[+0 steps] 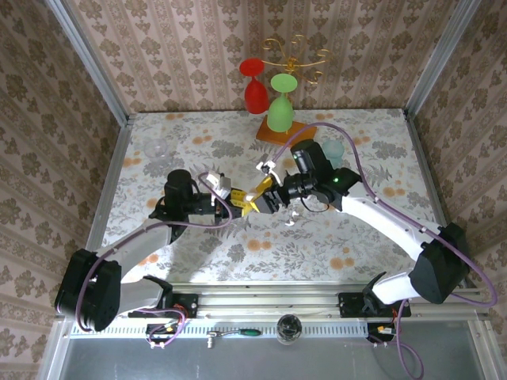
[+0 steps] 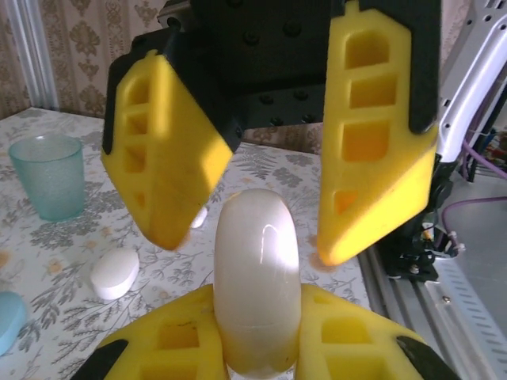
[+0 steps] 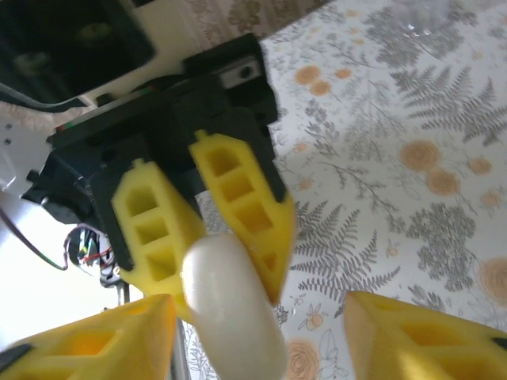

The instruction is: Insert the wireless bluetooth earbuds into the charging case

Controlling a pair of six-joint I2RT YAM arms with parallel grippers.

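My left gripper (image 2: pixel 257 299) is shut on a white pebble-shaped charging case (image 2: pixel 257 237), which stands upright and closed between its yellow fingers. My right gripper (image 3: pixel 260 305) is open, one finger on each side of the case's (image 3: pixel 230 317) free end, with a gap on both sides. Both grippers meet above the middle of the table, the left gripper (image 1: pixel 240 202) facing the right gripper (image 1: pixel 265 192). A tiny white piece (image 1: pixel 290 223), likely an earbud, lies on the table just right of them. Another small white bit (image 2: pixel 200 215) peeks out behind a right finger.
A second white case (image 2: pixel 115 273) lies on the table, with a blue one (image 2: pixel 6 317) at the frame edge. A teal cup (image 2: pixel 49 174) stands behind them. A red glass (image 1: pixel 255 91) and a green glass (image 1: pixel 281 107) hang upside down on a rack at the back, and a clear glass (image 1: pixel 156 148) stands at the back left.
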